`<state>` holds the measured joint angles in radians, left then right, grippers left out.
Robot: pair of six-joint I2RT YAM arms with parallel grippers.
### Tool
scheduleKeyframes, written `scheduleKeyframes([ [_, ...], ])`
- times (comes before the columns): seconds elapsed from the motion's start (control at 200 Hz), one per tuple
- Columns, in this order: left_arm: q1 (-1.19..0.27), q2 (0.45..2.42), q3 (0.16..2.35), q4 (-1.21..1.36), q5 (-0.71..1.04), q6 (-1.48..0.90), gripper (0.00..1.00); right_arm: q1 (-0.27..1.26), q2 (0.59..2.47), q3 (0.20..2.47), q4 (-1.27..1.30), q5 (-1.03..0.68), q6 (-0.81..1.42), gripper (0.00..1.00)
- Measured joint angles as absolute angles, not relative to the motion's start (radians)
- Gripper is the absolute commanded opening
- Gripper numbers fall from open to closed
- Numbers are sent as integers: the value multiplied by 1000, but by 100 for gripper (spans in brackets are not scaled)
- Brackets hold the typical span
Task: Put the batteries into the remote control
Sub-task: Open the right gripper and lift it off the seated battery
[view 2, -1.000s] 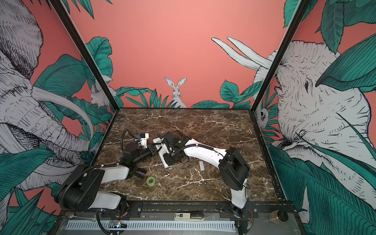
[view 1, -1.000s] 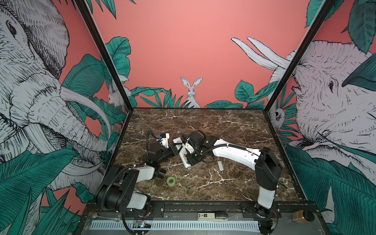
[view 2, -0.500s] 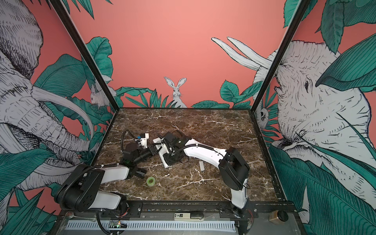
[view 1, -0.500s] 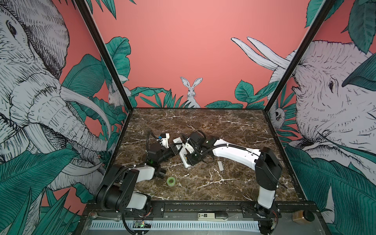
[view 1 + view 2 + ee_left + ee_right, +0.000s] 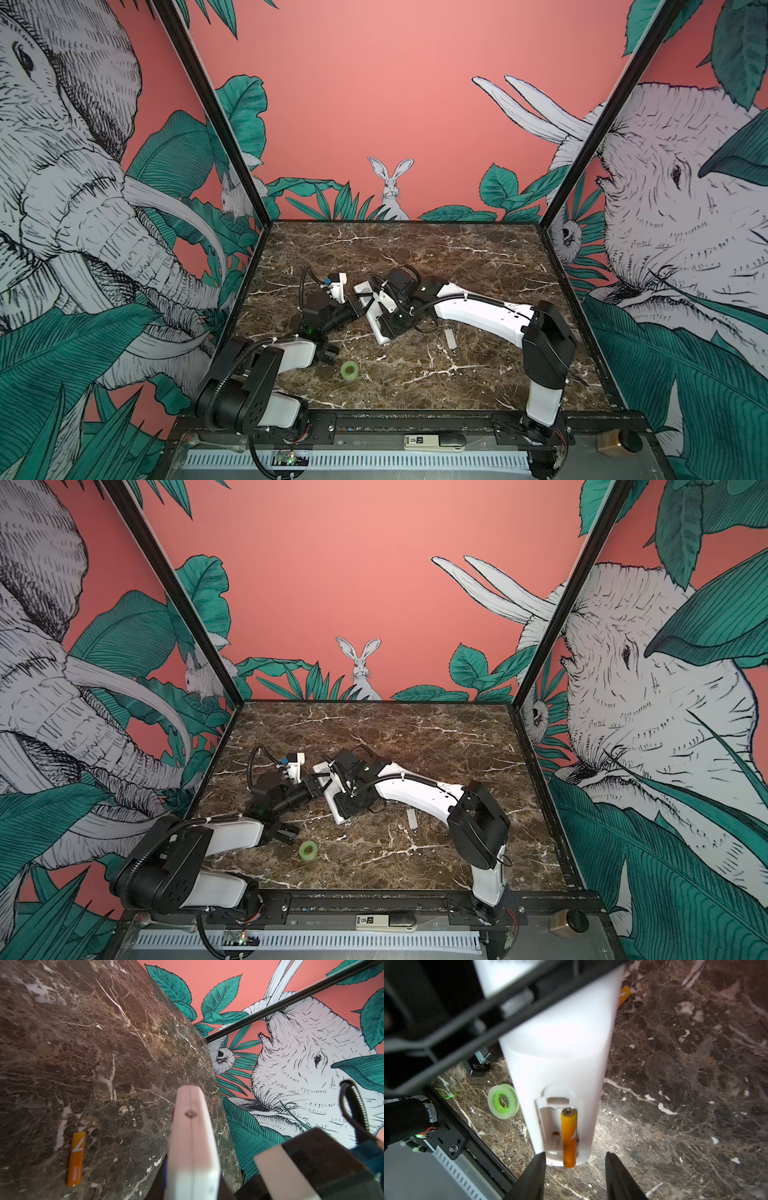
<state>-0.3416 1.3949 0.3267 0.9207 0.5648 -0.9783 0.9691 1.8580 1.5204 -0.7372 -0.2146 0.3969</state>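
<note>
I see a dark brown marble tabletop [image 5: 436,257]. Lying directly on it are a green tape roll [image 5: 349,369] near the front edge, a small grey cover piece [image 5: 449,338] well apart to its right, and one orange battery [image 5: 76,1159], flat, in the left wrist view.

The desk [image 5: 457,257] is dark brown with thin white lines, like marble. The remote control [image 5: 560,1064] is plain white. In its bay, one battery [image 5: 569,1136] is orange with a silvery end. The other battery [image 5: 76,1153] is orange with white marks. The tape roll [image 5: 349,369] is bright green. The walls [image 5: 374,83] are pink with green leaves [image 5: 241,112], and a black-and-white elephant [image 5: 665,208] and rabbit [image 5: 390,183].
</note>
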Motion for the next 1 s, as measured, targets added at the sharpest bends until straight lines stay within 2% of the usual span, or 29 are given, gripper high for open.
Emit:
scheduleKeyframes([
  [0.245,-342,1385,358,849,625,-941,0,969,1763,1523,-754,-190,294,52],
  [0.58,-342,1298,406,691,711,-844,0,1005,1481,1361,-658,-198,-34,53],
  [1.0,-342,1295,424,640,752,-850,0,1063,1526,1381,-666,-205,-295,47],
])
